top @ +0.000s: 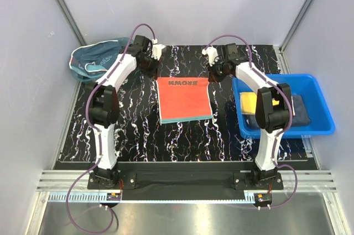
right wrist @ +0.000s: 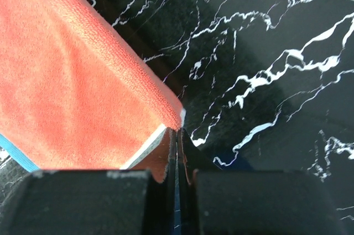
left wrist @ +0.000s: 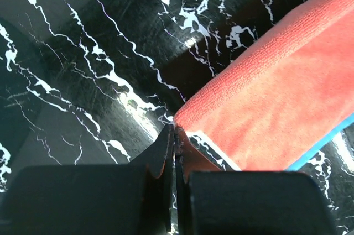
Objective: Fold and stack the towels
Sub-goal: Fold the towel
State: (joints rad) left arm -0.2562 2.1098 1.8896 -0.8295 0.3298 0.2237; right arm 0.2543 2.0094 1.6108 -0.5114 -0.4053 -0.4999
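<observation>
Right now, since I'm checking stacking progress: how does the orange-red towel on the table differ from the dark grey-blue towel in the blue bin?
The orange-red cloth towel has its far edge held up off the black marbled table; the dark grey-blue cloth towel sits inside the rigid blue plastic bin. The left fingers and right fingers each pinch a far corner of the orange-red towel; no fingers touch the grey-blue one. Both are soft cloth.
</observation>
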